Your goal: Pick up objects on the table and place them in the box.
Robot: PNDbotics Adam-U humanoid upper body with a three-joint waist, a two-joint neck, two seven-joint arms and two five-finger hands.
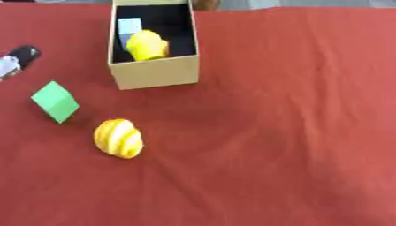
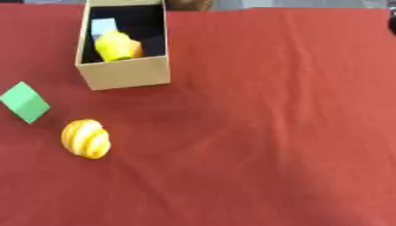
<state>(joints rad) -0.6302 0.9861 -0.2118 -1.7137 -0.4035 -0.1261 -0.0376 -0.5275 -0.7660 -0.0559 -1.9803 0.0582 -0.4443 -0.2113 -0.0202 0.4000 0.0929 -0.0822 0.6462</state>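
Note:
A tan cardboard box [image 1: 154, 73] with a dark inside stands at the upper left of the red table. Inside it lie a light blue block [image 1: 128, 27] and a yellow rounded object [image 1: 147, 45]. On the cloth to the left of the box's front sits a green cube [image 1: 54, 101], turned at an angle. A yellow ridged, shell-like object [image 1: 118, 138] lies just below and to the right of the cube. Part of my left hand [image 1: 18, 59], black and silver, shows at the far left edge, apart from the cube and holding nothing that I can see. My right hand is almost out of view.
The red cloth [image 1: 294, 132] covers the whole table, and its middle, right and front carry no objects. A dark sliver [image 2: 392, 22] touches the upper right edge in the right eye view; it is part of my right hand.

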